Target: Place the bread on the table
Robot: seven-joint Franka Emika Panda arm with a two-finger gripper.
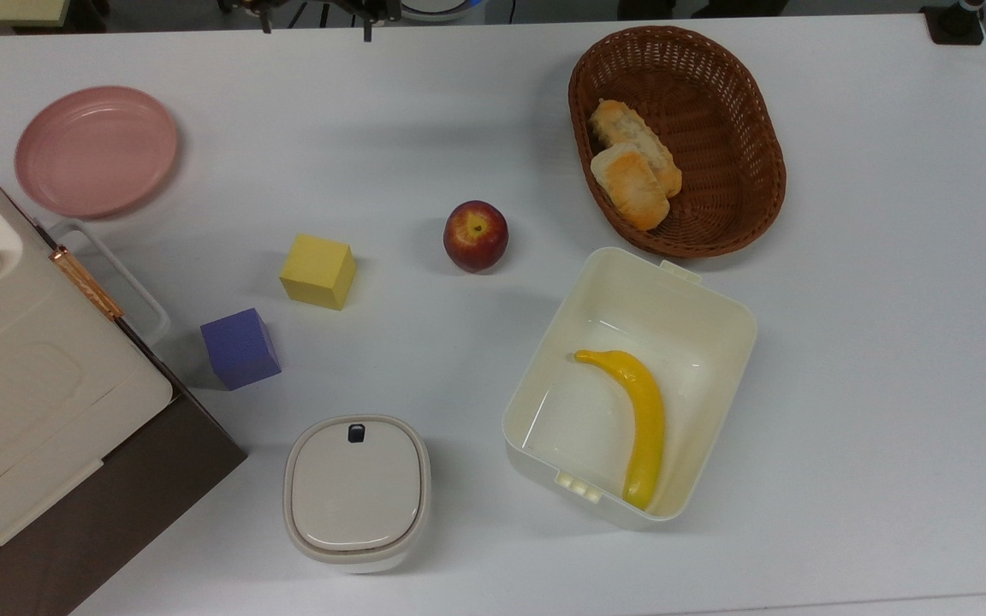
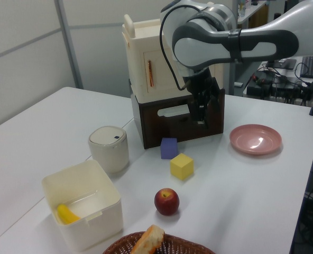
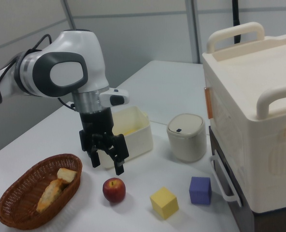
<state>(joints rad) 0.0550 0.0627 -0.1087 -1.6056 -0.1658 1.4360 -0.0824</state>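
We are looking at the short golden-topped bread roll (image 1: 628,186) lying in the oval brown wicker basket (image 1: 741,103), leaning against a longer, duller tan loaf (image 1: 621,124) — both are touching, with the roll nearer the top view's bottom. In the right view the roll (image 3: 66,175) sits at the basket's far end. The wide plain white table (image 1: 887,342) is where it has to end up, and there is plenty of bare surface to the top view's right of the basket.

The white arm's black two-finger gripper (image 3: 105,162) hangs above the table, pointing down, its fingers spread apart and holding nothing — ready, we would say, for a grasp not yet started. It is well apart from the basket, closer to the red apple (image 3: 114,189) in the right view.

We judge the task to be at its very start: the approach to the basket lies ahead. The roll's lean on the loaf may make a clean pinch awkward, and the basket wall could crowd the fingers.
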